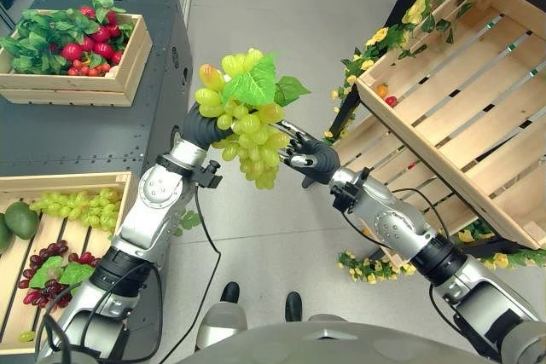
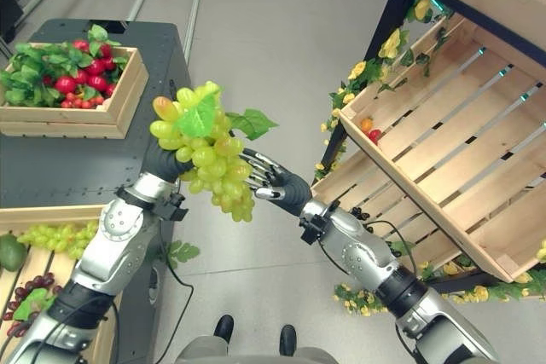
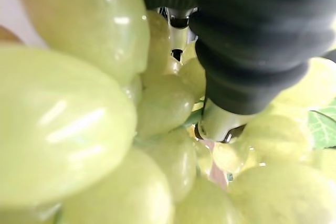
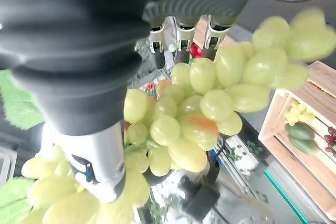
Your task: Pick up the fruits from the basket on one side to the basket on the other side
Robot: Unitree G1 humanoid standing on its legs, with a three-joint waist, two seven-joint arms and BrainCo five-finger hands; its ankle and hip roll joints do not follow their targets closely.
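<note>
Slatted wooden crate [image 1: 478,117], large, tilted on a dark rack at the robot's right; nearly bare, two small fruits [image 1: 386,95] lying in its upper corner. Judged the destination.

Dark worktop [image 1: 94,138] at the robot's left, carrying a crate of red fruit and leaves [image 1: 72,53]. A lower crate [image 1: 60,249] stood nearer the robot, holding green grapes [image 1: 77,205], dark grapes [image 1: 47,274] and an avocado [image 1: 19,219]. Judged the source side.

Bunch of green grapes [image 1: 247,130], with leaves, held in mid-air between the two sides, long axis hanging roughly vertical.

Left hand [image 1: 203,125], raised, against the bunch on its left side; its fingers were closed among the grapes, holding the bunch.

Right hand [image 1: 305,158], just beside the bunch on its right side; fingers straight, reaching against the grapes, not curled round them.

Relation of note: the bunch lay between the hands, the right hand being nearer the tilted crate; a handover to it appeared to be the step in hand.
</note>
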